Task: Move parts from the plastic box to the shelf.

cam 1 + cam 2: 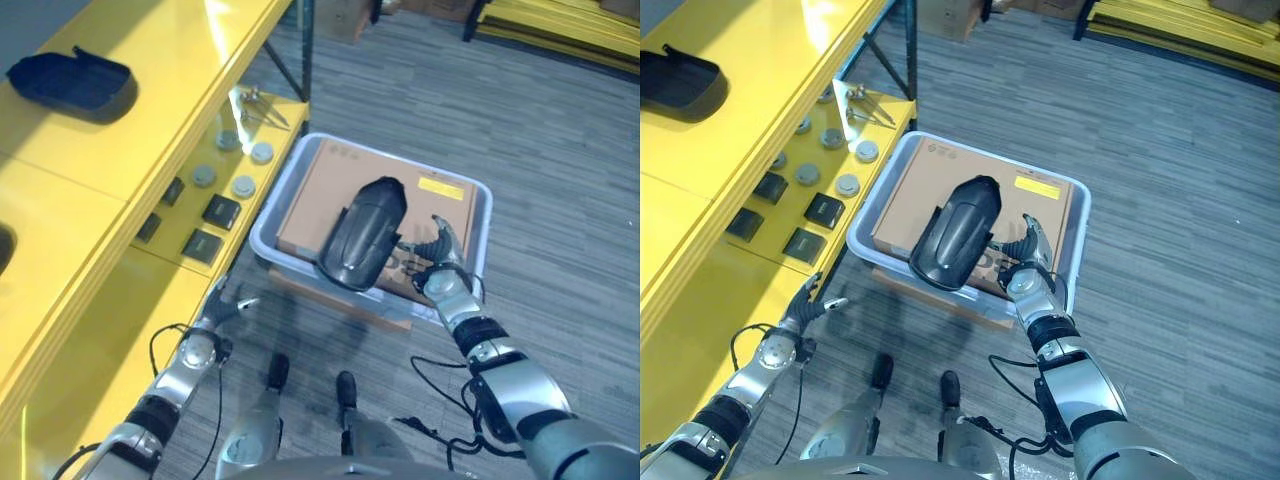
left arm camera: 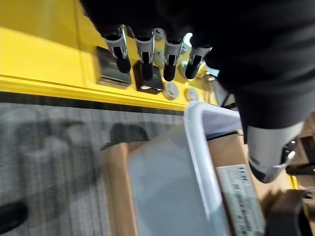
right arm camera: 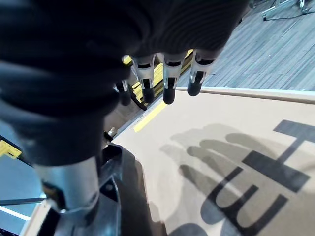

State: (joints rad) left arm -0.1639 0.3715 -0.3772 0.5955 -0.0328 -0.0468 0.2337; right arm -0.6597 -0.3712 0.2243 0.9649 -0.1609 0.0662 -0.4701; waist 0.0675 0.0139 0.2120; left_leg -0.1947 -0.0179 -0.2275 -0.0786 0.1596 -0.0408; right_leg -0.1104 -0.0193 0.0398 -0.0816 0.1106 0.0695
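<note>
We are seeing the right robot hand (image 1: 447,268) hovering spread beside the black fender part (image 1: 362,232) lying on the cardboard carton (image 1: 330,185) in the plastic box (image 1: 474,243); left robot hand (image 1: 222,307) spread.

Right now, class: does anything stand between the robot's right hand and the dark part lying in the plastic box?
Nothing visible does. The right hand hovers open over the cardboard box inside the plastic box, just beside the dark part, with bare cardboard between them.

My yellow shelf (image 1: 150,120) carries a dark moulded part (image 1: 72,82) on its top board. On the lower board lie round grey discs (image 1: 243,186), flat black blocks (image 1: 221,211) and, toward the far corner, what may be metal tools (image 1: 262,108). A cardboard box on the grey carpeted floor (image 1: 560,150) bears the plastic box (image 1: 480,225).
</note>
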